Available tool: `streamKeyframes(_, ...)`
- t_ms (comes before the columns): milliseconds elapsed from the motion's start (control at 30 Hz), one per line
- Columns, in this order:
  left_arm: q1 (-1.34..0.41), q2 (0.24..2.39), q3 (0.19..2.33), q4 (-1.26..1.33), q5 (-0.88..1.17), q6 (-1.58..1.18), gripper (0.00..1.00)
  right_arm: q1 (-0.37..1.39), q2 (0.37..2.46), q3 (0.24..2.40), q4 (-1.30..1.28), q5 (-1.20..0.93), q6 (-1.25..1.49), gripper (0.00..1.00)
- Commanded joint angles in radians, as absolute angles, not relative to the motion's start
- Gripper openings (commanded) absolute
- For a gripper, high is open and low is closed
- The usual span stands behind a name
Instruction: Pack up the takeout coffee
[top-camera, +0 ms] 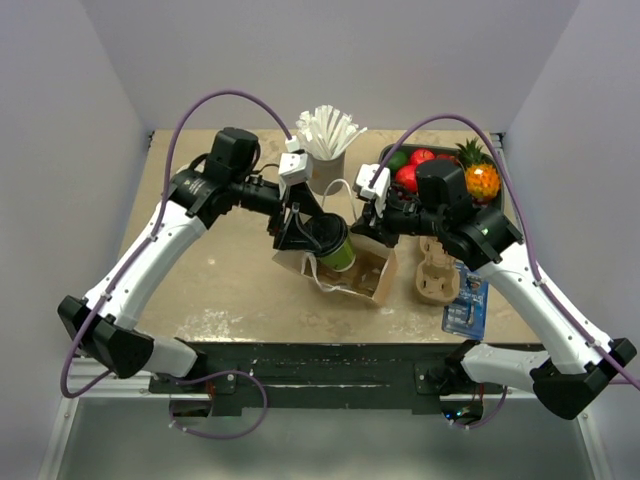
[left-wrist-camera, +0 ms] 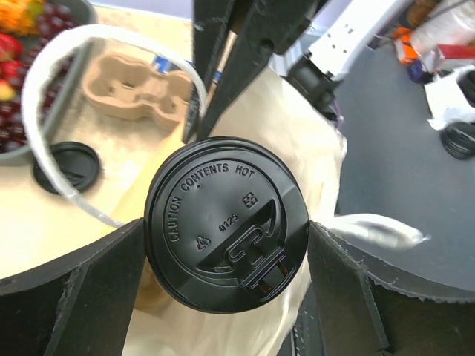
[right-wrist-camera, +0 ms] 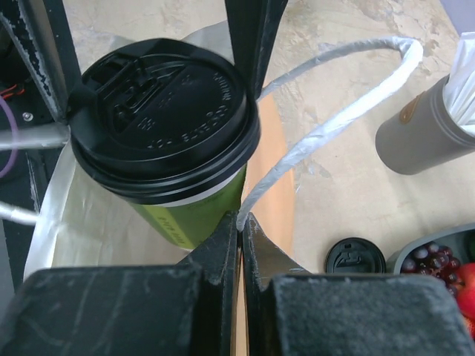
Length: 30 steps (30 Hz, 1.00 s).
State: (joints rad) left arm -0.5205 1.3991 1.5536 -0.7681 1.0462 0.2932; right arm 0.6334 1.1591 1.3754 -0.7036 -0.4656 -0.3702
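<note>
Left arm [top-camera: 150, 250] and right arm [top-camera: 540, 295]: white shells, black joints
A purple cable [top-camera: 230, 93] loops over each; black bases, scuffed black fingers [left-wrist-camera: 74, 297].

- Takeout coffee [right-wrist-camera: 167, 111]: small green cup, cream band up top, black lid snapped on.
- Tilted, gripped by the left claw [left-wrist-camera: 226, 259], at the paper bag [top-camera: 375, 278] mouth.
</note>
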Motion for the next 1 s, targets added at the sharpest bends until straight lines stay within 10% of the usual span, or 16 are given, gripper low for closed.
streamKeyframes(0,-0.528,1.405,1.601,-0.885,1.131,0.403,0.00,0.640,1.149,1.384,-0.667,-0.483,-0.351,0.00)
streamKeyframes(967,-0.704,1.342,1.440,-0.797,0.758,0.607,0.00,0.660,1.088,1.298,-0.634,-0.522,-0.194,0.00)
